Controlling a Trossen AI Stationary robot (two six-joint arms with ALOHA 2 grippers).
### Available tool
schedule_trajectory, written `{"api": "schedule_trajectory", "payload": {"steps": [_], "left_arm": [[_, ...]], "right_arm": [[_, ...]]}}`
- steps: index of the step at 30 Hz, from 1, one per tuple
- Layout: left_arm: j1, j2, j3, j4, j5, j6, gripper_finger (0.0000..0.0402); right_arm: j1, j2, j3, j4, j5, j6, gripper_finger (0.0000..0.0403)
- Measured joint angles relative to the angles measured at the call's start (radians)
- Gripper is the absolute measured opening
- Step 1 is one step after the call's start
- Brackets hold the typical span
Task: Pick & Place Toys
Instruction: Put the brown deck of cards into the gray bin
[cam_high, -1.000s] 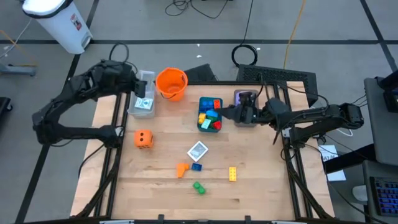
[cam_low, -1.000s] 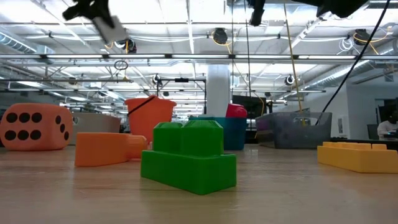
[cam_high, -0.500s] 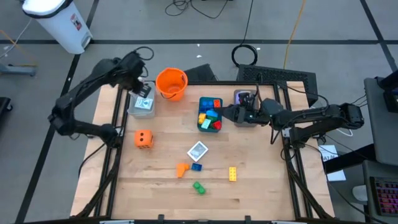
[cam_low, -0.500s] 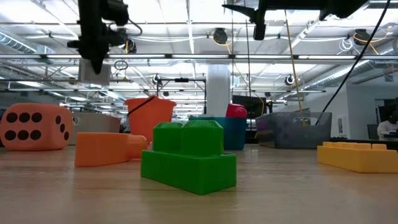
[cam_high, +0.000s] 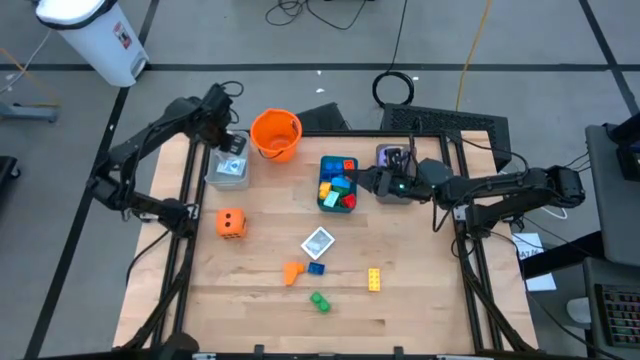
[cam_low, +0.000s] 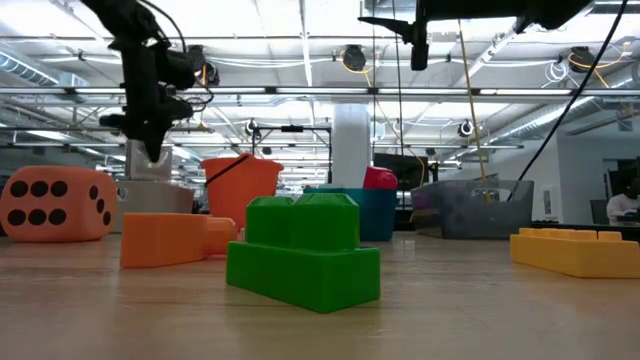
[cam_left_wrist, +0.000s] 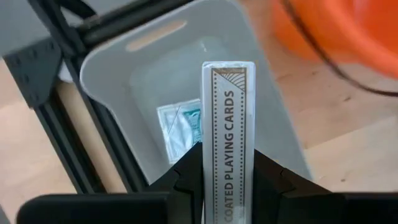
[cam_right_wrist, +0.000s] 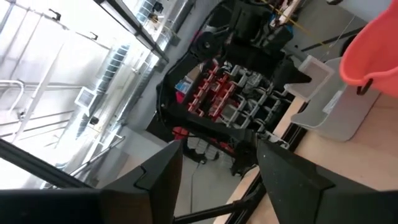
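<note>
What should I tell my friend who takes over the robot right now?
Left gripper is shut on a playing-card box, over the grey tray that already holds one card pack.
Right gripper is open and empty, near the teal tray full of bricks.
Left on the table: orange die, white card, and orange, blue, green, yellow bricks.

Right hand (cam_right_wrist: 217, 163) fingers spread apart, orange bucket (cam_right_wrist: 372, 46) beyond, grey tray (cam_right_wrist: 336, 102), possibly shelving behind.

Left gripper (cam_left_wrist: 228, 186) clamped, right gripper (cam_right_wrist: 214, 165) spread
</note>
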Motion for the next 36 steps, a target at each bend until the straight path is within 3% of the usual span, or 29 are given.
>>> {"api": "schedule_trajectory", "payload": {"steps": [8, 20, 28, 36], "left_arm": [[0.07, -0.008, -0.129, 0.114, 0.13, -0.005, 0.0088], [0.082, -0.008, -0.25, 0.266, 0.184, -0.067, 0.0088], [0.118, -0.008, -0.256, 0.291, 0.224, -0.115, 0.009], [0.132, -0.008, -0.256, 0.297, 0.254, -0.114, 0.0177]], "right_arm": [[-0.018, 0.0, 0.0, 0.001, 0.001, -0.014, 0.0197], [-0.02, 0.0, 0.0, 0.0, 0.001, -0.014, 0.0196], [-0.02, 0.0, 0.0, -0.003, 0.001, -0.003, 0.0196], [-0.02, 0.0, 0.0, -0.003, 0.001, 0.009, 0.0196]]}}
